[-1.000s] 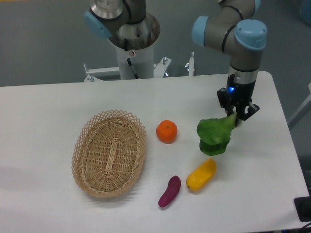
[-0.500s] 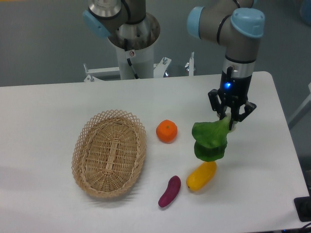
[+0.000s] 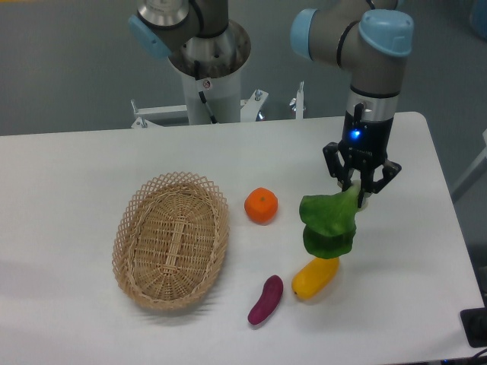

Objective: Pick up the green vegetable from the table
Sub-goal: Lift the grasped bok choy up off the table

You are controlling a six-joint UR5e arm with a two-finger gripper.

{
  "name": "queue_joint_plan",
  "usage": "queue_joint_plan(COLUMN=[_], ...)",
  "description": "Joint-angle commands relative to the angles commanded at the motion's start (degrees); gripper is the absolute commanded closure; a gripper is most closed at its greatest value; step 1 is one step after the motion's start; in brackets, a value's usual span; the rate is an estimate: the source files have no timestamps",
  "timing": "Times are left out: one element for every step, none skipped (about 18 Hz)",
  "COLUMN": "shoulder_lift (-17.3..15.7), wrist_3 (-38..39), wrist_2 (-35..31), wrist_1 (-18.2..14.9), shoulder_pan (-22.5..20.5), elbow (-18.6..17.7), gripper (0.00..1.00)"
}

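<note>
The black two-finger gripper [image 3: 358, 187] pinched the pale stalk of the glossy, dark-green leafy vegetable [image 3: 328, 225]; it hung above the smooth white table [image 3: 76, 167].

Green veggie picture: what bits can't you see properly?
- Green vegetable stalk end: camera view, hidden between the gripper fingers.
- Yellow vegetable top end: covered by the hanging leaves.
- Black thing at bottom right: cut off by the edge.

The vegetable [image 3: 328, 224] hangs from the claw [image 3: 355, 185], above the surface [image 3: 76, 167]. Below it lies the oblong piece [image 3: 315, 276], the eggplant [image 3: 265, 299] further left. Left of the claw sits the orange [image 3: 261, 205], the basket [image 3: 171, 239] beyond.
</note>
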State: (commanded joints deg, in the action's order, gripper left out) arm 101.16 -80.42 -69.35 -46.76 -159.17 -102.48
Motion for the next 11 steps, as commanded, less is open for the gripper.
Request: queue_joint_plan(shoulder_lift=[0.0,0.0,0.0,0.1,0.1,0.1,0.1,0.0,0.1,0.1,0.1], wrist_3=[0.1,0.3,0.4,0.4,0.4,0.4,0.4,0.4,0.4,0.4,0.4], wrist_2=[0.0,0.0,0.0,0.0,0.0,0.0,0.0,0.0,0.0,0.0,0.0], wrist_1=[0.0,0.0,0.0,-0.1,-0.1,0.0,0.0,0.0,0.0,0.0,0.0], shoulder_pan=[0.1,0.2,0.3,0.3,0.4,0.4,0.4,0.4,0.4,0.4,0.4], elbow=[0.0,0.2,0.2,0.2,0.2,0.2,0.3,0.3,0.3,0.3,0.2], gripper=[0.64,0.64,0.64,0.64,0.64,0.64,0.64,0.64,0.64,0.64,0.64])
